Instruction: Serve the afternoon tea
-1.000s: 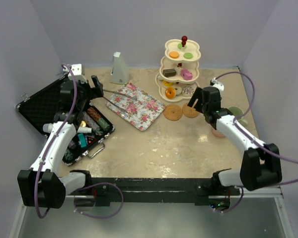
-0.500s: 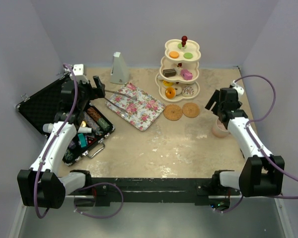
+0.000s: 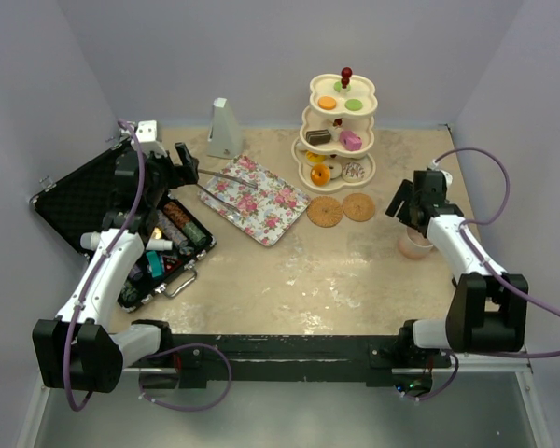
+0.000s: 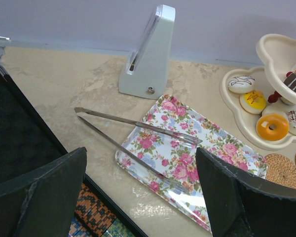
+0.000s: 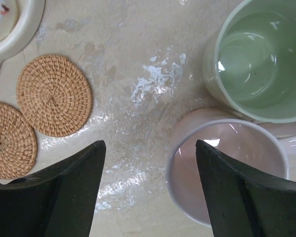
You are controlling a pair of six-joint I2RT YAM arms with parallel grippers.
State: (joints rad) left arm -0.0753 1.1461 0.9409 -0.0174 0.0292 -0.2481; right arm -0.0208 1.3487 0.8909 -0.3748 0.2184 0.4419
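Beige tabletop (image 3: 336, 271), pink mug (image 5: 227, 163), green mug (image 5: 256, 59)

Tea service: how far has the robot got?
Done: cakes sit on the stand, two coasters lie beside it. In hand: the open right pincer hangs over the pink mug, gripping nothing. Left: neither it nor the green mug is on a coaster; the tongs lie untouched.

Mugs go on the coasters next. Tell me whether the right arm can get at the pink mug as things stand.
Probably yes. The right gripper hangs open just above the pink mug with nothing between them; the green mug standing close beside it may crowd one finger.
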